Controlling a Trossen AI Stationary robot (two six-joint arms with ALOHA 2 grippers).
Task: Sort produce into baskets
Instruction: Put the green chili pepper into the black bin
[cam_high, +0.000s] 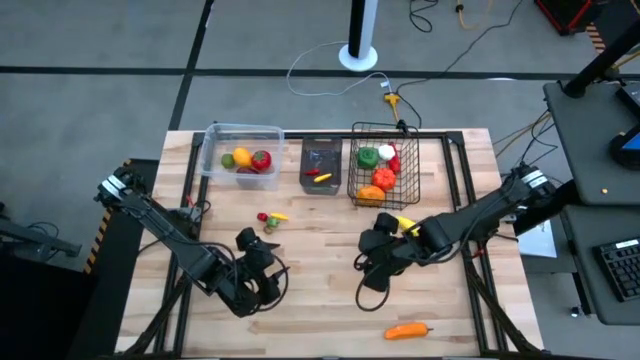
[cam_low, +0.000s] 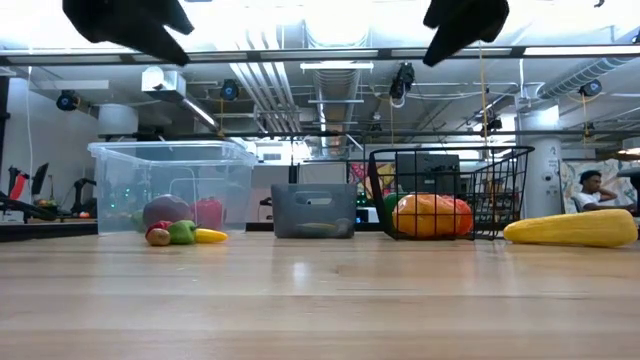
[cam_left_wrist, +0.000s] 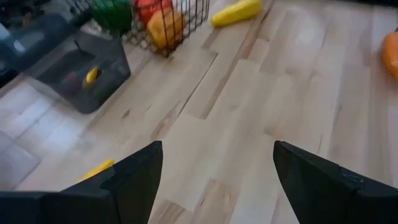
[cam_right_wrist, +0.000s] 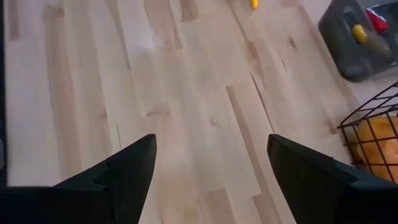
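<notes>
Three baskets stand along the far edge: a clear tub, a dark bin and a black wire basket, each with produce inside. Loose on the table lie a small red, green and yellow cluster, a long yellow piece and an orange piece. My left gripper hovers open above bare wood, near the cluster. My right gripper hovers open over the table's middle, beside the long yellow piece. In the low view both grippers hang high above the tabletop.
Bare wood lies between and in front of the two grippers. The wire basket's wall stands close to the right arm. A cable loop hangs from the right arm. A person sits in the room behind.
</notes>
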